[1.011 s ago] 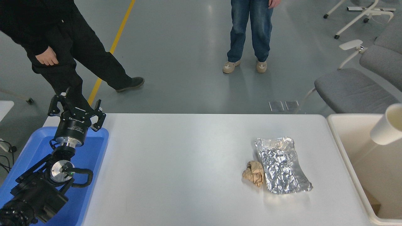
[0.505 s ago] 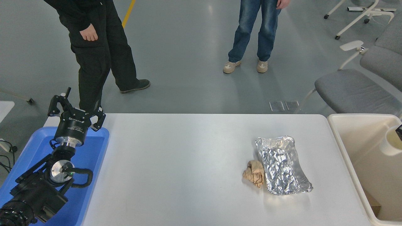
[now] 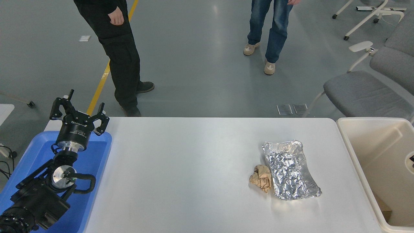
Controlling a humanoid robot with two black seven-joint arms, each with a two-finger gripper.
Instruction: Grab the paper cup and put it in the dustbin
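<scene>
Left gripper (image 3: 79, 111) sits parked over the blue tray (image 3: 93, 161) at the table's (image 3: 194, 155) left edge, fingers spread wide, holding nothing. Off the table's right edge stands the beige dustbin (image 3: 351, 149); a dark sliver at its right wall may be the right arm, too little to judge. The paper cup is partly visible over the dustbin. Near the right edge, a crumpled foil tray (image 3: 289, 170) touches a brown paper wad (image 3: 261, 178).

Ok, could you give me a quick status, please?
Left gripper open, parked over blue tray. Right gripper at frame edge, state unclear. Paper cup sliver over dustbin. Nothing blocking.
</scene>
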